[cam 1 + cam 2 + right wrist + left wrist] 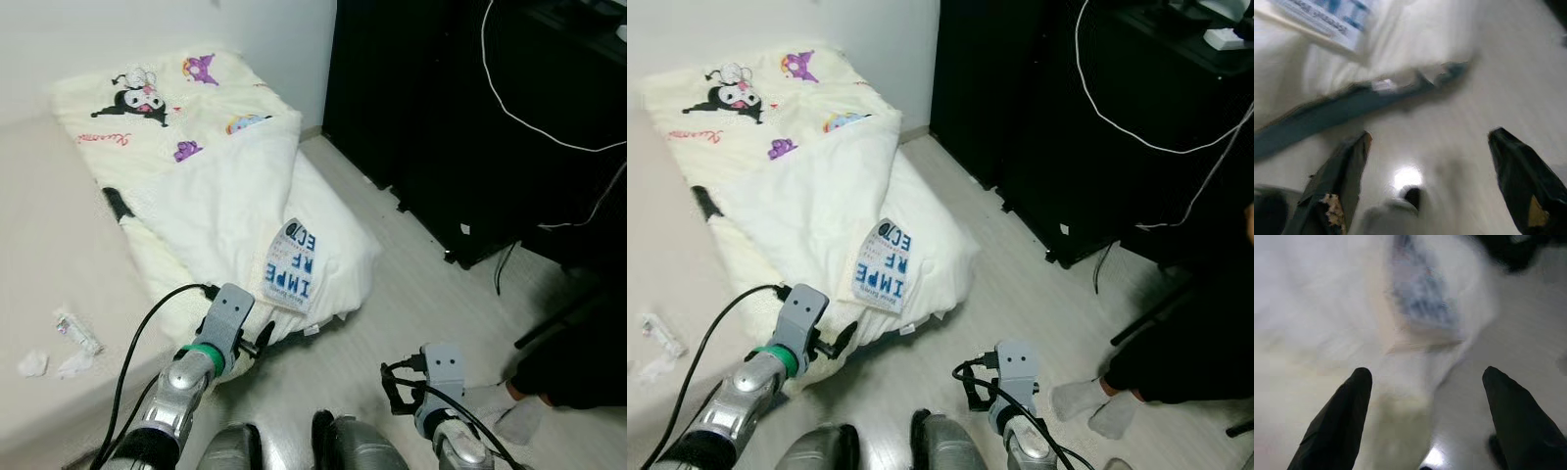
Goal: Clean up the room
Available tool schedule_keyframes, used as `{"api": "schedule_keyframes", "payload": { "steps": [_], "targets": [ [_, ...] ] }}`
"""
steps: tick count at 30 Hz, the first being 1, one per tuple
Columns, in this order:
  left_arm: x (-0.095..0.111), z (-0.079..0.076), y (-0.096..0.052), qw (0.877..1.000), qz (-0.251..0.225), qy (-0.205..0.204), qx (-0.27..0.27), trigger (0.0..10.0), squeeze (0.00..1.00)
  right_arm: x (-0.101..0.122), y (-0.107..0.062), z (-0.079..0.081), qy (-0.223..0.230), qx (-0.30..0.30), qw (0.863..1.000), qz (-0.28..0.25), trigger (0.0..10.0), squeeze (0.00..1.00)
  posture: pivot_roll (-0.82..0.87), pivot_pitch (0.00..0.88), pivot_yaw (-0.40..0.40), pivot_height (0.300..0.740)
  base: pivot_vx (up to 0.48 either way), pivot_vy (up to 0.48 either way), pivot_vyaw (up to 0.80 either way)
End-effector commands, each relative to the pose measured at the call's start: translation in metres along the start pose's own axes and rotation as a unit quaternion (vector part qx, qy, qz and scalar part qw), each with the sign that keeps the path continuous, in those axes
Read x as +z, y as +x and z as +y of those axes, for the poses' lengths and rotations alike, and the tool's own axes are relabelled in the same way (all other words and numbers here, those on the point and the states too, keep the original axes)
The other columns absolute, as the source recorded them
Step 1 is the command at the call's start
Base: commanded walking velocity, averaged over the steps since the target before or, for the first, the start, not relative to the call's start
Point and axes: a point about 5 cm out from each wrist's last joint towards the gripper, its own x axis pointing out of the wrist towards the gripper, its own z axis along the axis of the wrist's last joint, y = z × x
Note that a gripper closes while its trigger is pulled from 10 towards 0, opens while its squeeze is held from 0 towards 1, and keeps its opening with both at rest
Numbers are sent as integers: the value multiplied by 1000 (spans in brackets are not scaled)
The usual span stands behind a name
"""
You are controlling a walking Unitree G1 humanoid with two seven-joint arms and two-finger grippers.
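A white folded duvet (pixel 245 206) with a blue-and-white label (pixel 294 264) lies on a cream blanket (pixel 167 98) printed with cartoon characters, spread over the beige mattress. My left gripper (pixel 258 339) is open at the duvet's near edge; the left wrist view has its fingers (pixel 1342 421) spread over the white fabric. My right gripper (pixel 393 388) hangs open above the pale floor, a little to the right of the bedding. Its wrist view shows the fingers (pixel 1342 176) apart, with the bedding's dark blue lower edge (pixel 1352 105) ahead. Crumpled wrappers and tissue (pixel 76 333) lie on the beige mattress at left.
A black cabinet (pixel 441 117) stands at the back right with a white cable (pixel 529 122) hanging over it. A person's socked foot (pixel 519 416) and dark trouser leg (pixel 578 362) are at the lower right. A strip of bare floor (pixel 411 294) runs between bedding and cabinet.
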Motion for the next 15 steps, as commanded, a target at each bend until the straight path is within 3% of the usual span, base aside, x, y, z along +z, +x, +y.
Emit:
{"api": "schedule_keyframes", "payload": {
  "steps": [1,6,15],
  "targets": [
    [-3,-3,0,1000,8,-4,-8,10000,0,-9,-6,-4,7,-8,1000,13,10000,0,30,123,22,724,0,0,0],
    [0,-4,0,1000,-1,-3,-9,10000,0,-8,-6,-4,7,-8,1000,12,10000,0,30,123,22,724,55,0,0],
    [1,-4,0,1000,-2,3,-8,10000,0,-9,-6,-3,6,-6,1000,14,10000,0,29,118,26,724,410,0,0]
  ]
}}
